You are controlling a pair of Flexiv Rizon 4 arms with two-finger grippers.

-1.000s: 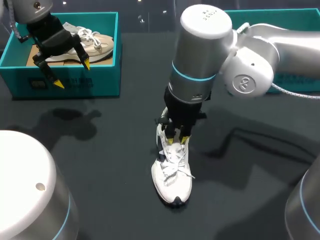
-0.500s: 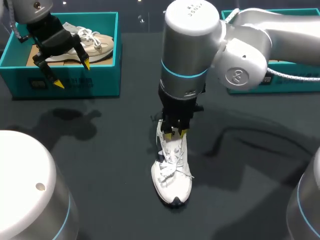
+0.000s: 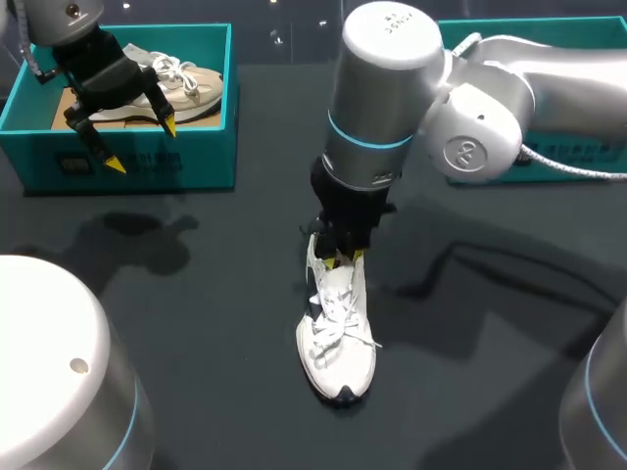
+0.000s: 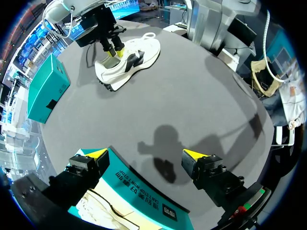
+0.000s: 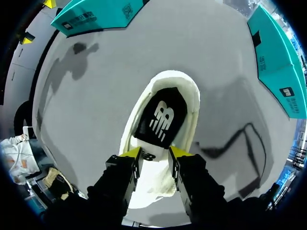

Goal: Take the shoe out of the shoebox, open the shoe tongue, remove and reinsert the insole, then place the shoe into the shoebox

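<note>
A white sneaker (image 3: 338,343) lies on the dark table, toe toward the front edge. My right gripper (image 3: 342,258) comes down from above onto its opening. In the right wrist view the right gripper (image 5: 155,152) has its fingers pressed on both sides of the tongue's top edge (image 5: 154,157), and the black insole (image 5: 160,117) shows inside the shoe (image 5: 165,81) ahead. My left gripper (image 3: 143,145) hangs open over the teal shoebox (image 3: 196,162) at the far left, holding nothing. From the left wrist, the left gripper (image 4: 145,154) stands above that box (image 4: 144,196), and the sneaker (image 4: 129,55) lies far ahead.
A beige shoe (image 3: 191,86) rests inside the left shoebox. A second teal box (image 3: 588,39) stands at the back right, behind my right arm. Bare dark tabletop (image 3: 196,294) lies between the sneaker and the left box.
My right arm has swung a little to the left and back, and its gripper has slid slightly toward the sneaker's heel. The left arm has not moved.
</note>
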